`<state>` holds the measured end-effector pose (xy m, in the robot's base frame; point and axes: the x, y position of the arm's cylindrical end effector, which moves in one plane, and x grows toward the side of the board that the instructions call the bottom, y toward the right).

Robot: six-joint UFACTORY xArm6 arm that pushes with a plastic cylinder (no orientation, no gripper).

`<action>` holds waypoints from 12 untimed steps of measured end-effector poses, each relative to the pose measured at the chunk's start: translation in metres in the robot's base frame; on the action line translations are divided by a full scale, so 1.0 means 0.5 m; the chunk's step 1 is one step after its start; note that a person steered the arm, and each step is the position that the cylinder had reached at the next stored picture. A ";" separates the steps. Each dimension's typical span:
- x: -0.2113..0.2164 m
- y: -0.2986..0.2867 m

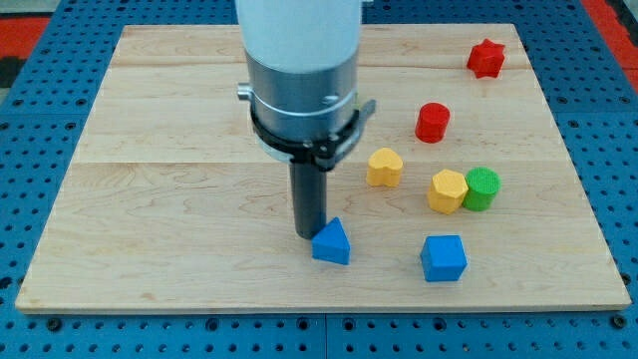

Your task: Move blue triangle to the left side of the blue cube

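Near bottom edge: blue cube (444,258), right of centre; blue triangle (332,242) to its left, well apart. My tip (310,234) touches the triangle's left face. No jaws fitted, just a rod. Judgement: closing step; next a short rightward push, stopping beside the cube. Farther back: yellow, green, red blocks.

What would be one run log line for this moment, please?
tip: touching blue triangle, on its left | blue cube: right of triangle, apart | goal: triangle already left of cube
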<state>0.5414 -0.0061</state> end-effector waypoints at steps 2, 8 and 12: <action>0.096 0.053; 0.155 0.131; 0.155 0.117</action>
<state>0.6190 0.0525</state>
